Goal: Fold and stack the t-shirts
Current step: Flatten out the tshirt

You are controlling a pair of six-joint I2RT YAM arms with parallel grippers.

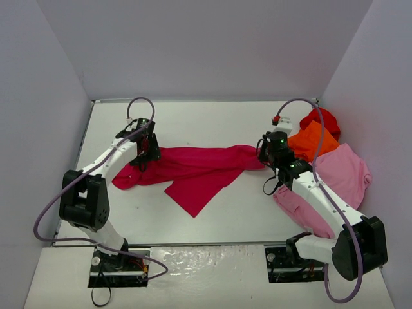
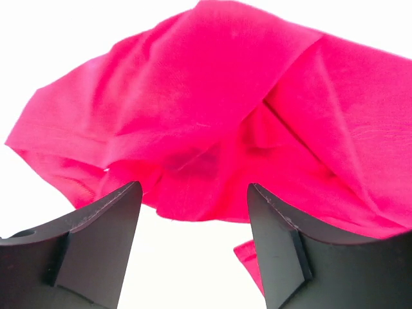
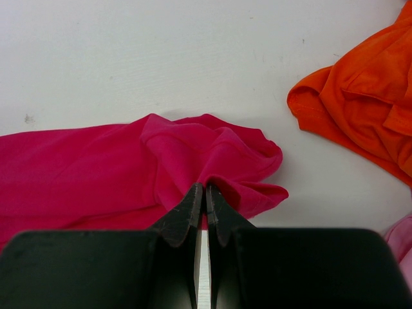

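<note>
The crimson-magenta shirt point(image 1: 199, 170) lies crumpled across the middle of the table point(image 1: 225, 219), drawn out in a band between the two arms, with one corner pointing toward the near edge. The right gripper point(image 3: 206, 190) has its jaws pressed together on a raised fold at the shirt's right end and appears to pinch it. The left gripper point(image 2: 193, 193) stands with jaws spread over the shirt's left end; cloth bunches just ahead of them, but nothing is clamped. The step in hand is judged to be securing the left end so that the garment can be spread flat. Lower the left gripper until a single fold, preferably a hem or sleeve edge, sits fully between the jaws, then close. Avoid taking several layers, since a thick bunch will stop the cloth from opening out. Hold the right pinch firm while you do so. Once both ends are held, draw them apart evenly and lay the shirt flat before folding. Route the right arm away from the orange shirt point(image 1: 312, 143), which lies just beside it, with the red shirt point(image 1: 322, 119) behind and the light pink shirt point(image 1: 341, 177) nearer that arm's base. None of these is folded yet.
</note>
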